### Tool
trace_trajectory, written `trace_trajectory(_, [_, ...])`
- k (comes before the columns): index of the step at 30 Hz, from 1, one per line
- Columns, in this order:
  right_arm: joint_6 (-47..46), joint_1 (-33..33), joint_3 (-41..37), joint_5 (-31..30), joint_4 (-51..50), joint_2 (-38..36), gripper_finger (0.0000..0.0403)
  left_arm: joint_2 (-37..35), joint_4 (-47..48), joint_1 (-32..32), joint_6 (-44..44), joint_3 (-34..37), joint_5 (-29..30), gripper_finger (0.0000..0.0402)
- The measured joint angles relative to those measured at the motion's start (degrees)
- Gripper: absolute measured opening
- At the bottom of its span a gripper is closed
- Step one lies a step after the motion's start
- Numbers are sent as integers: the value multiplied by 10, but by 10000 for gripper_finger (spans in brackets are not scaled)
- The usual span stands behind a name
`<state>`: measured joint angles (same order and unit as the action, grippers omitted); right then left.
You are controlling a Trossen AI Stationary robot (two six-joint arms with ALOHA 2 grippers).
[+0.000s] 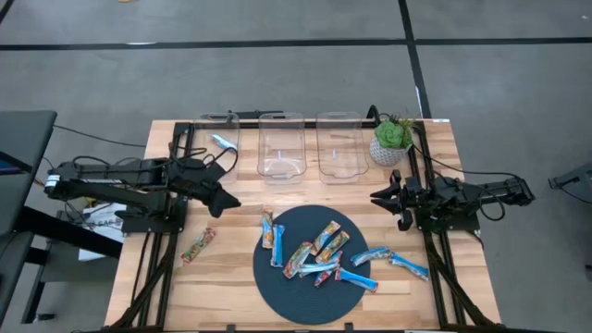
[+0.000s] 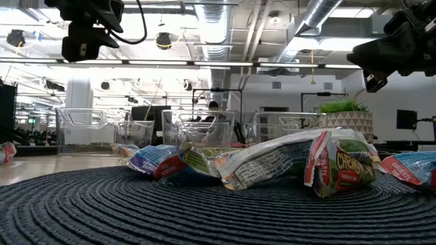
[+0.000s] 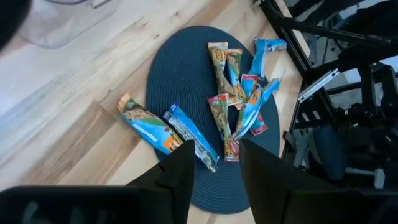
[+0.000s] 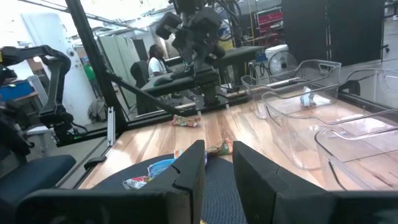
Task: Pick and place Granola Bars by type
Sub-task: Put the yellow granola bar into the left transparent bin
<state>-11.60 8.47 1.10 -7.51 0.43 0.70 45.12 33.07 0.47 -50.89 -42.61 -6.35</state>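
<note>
Several granola bars (image 1: pixel 314 254), some blue and some multicoloured, lie flat in a loose heap on a dark round mat (image 1: pixel 277 287). One multicoloured bar (image 1: pixel 198 245) lies on the wood left of the mat. A blue bar (image 1: pixel 222 141) lies in the leftmost clear bin (image 1: pixel 217 139). My left gripper (image 1: pixel 231 199) is open above the table between that bin and the mat; its wrist view looks down on the bars (image 3: pixel 236 99) past its gripper (image 3: pixel 217 171). My right gripper (image 1: pixel 377 197) is open above the table right of the mat, pointing left, as its own view (image 4: pixel 217 158) shows. Neither holds anything.
Two more clear bins (image 1: pixel 280 143) (image 1: pixel 339 145) stand along the far edge, with a small potted plant (image 1: pixel 393 139) to their right. Black frame rails run down both table sides. In the low view both arms (image 2: pixel 85 27) (image 2: pixel 388 47) hang high above the mat.
</note>
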Motion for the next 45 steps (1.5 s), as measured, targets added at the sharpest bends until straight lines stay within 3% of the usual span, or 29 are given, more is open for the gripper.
trace_trajectory(8, [0, 0, 0, 0, 0, 0, 77, 59, -53, -7, 65, 0, -12, 119])
trace_trajectory(13, [0, 0, 0, 0, 0, 0, 77, 117, -94, -7, 100, 0, -55, 119])
trace_trajectory(24, [0, 0, 0, 0, 0, 0, 77, 259, -121, -8, 22, -37, -83, 119])
trace_trajectory(29, [0, 0, 0, 0, 0, 0, 77, 318, -104, -9, -20, -61, -61, 119])
trace_trajectory(39, [0, 0, 0, 0, 0, 0, 77, 393, -56, -20, -59, -73, 47, 119])
trace_trajectory(45, [0, 0, 0, 0, 0, 0, 77, 417, -60, -6, -76, -73, 53, 119])
